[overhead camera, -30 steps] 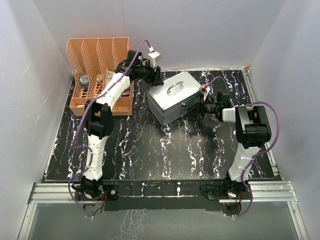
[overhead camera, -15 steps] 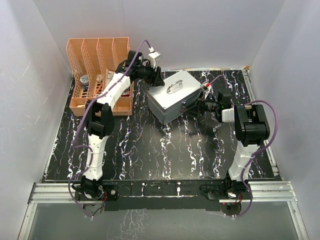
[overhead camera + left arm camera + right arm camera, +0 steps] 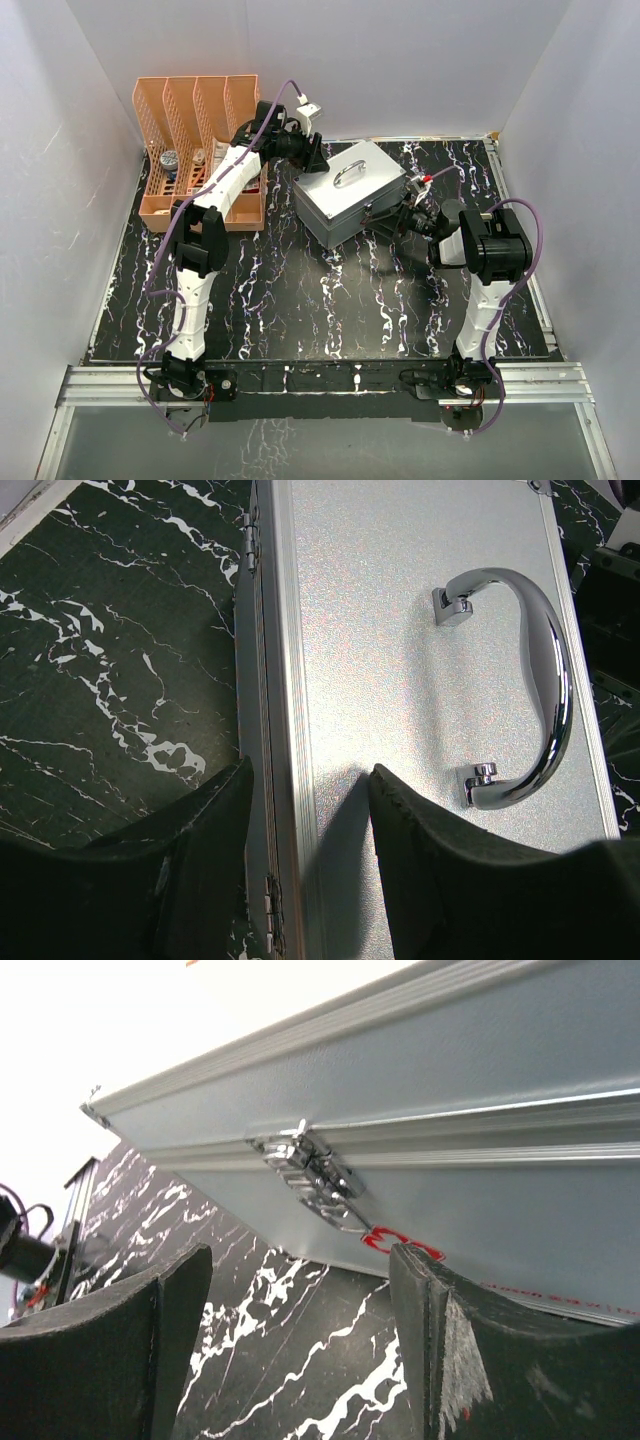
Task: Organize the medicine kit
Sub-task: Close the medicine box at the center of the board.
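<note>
My left pincer [image 3: 310,770] straddles the kit's [image 3: 390,670] rear edge, half open. My right pincer [image 3: 300,1252] gapes wide at its latch [image 3: 315,1180].

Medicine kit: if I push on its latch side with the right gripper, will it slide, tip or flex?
Probably stiff: the medicine kit looks like a rigid, metal-edged case. It sits flat and low on the table, so tipping seems unlikely; on that smooth-looking surface it may slide instead. The left gripper, straddling its hinge edge, could brace it.
</note>
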